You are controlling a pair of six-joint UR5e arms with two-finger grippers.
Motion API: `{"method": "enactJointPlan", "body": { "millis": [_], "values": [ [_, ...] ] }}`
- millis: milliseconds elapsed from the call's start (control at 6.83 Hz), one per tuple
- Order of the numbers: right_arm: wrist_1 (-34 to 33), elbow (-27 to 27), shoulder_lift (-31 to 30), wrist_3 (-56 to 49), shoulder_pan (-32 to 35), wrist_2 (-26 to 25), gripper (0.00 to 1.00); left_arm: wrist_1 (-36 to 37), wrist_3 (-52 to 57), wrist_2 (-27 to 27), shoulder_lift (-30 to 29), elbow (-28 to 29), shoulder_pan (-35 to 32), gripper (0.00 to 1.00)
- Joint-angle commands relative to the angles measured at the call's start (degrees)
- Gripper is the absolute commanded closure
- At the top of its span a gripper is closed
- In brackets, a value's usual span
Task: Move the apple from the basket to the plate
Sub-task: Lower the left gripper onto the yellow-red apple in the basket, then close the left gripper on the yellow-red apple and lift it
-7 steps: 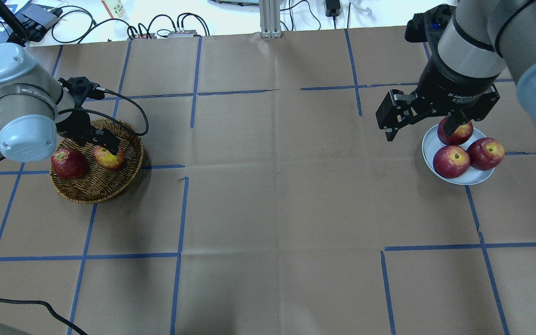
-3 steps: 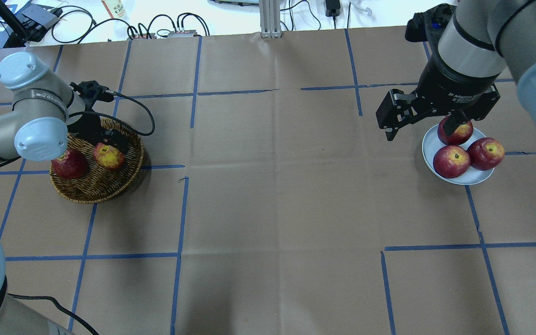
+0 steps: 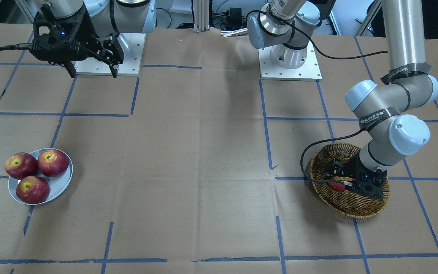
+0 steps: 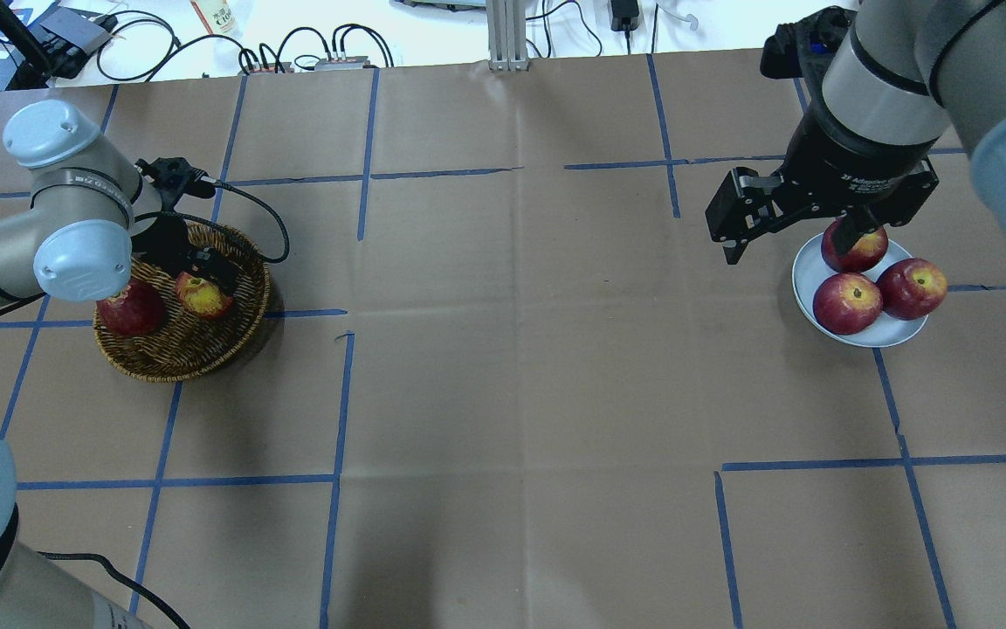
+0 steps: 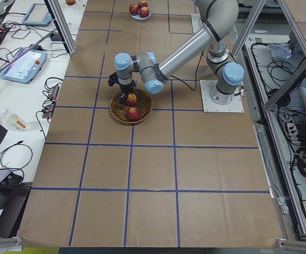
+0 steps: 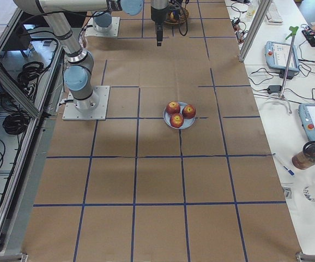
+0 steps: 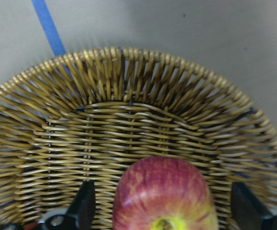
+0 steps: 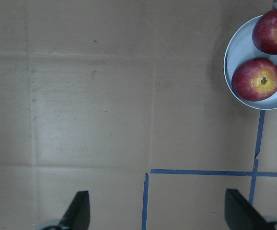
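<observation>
Left hand (image 4: pixel 200 266) low in basket (image 4: pixel 173 362), fingers (image 7: pixel 86 207) apart around the striped apple (image 4: pixel 204 296) in its right half, right hand (image 3: pixel 93 71) spread wide above bare worktop (image 4: pixel 512 349) beside the crowded plate (image 4: pixel 871 337)

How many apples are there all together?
5. Three dark red apples on the plate; two in the basket: one dark red apple and one yellow-topped apple.

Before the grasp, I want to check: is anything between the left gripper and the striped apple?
Nothing visible. The left gripper straddles the apple in the basket, fingers open; the darker apple lies aside.
</observation>
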Motion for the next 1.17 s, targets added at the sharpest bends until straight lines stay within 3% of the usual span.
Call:
{"method": "enactJointPlan", "body": {
  "millis": [0, 146, 293, 439, 732, 1024],
  "values": [
    [0.0, 0.0, 0.0, 0.0, 0.0, 0.0, 0.0, -0.2, -0.1, 0.4, -0.3, -0.6, -0.1, 0.02],
    [0.0, 0.0, 0.0, 0.0, 0.0, 0.0, 0.0, -0.5, -0.1, 0.9, -0.2, -0.6, -0.1, 0.14],
    [0.0, 0.0, 0.0, 0.0, 0.0, 0.0, 0.0, -0.7, 0.0, 1.0, -0.3, 0.0, -0.1, 0.38],
    [0.0, -0.1, 0.1, 0.0, 0.0, 0.1, 0.0, -0.6, -0.2, 0.8, -0.8, 0.0, -0.1, 0.68],
    [0.0, -0.1, 0.2, 0.0, 0.0, 0.1, 0.0, -0.9, -3.7, 0.2, 1.2, 0.5, -1.7, 0.71],
    [0.0, -0.1, 0.0, 0.0, 0.0, 0.1, 0.0, -7.5, -15.4, 0.1, 7.1, 2.9, -9.9, 0.71]
  ]
}}
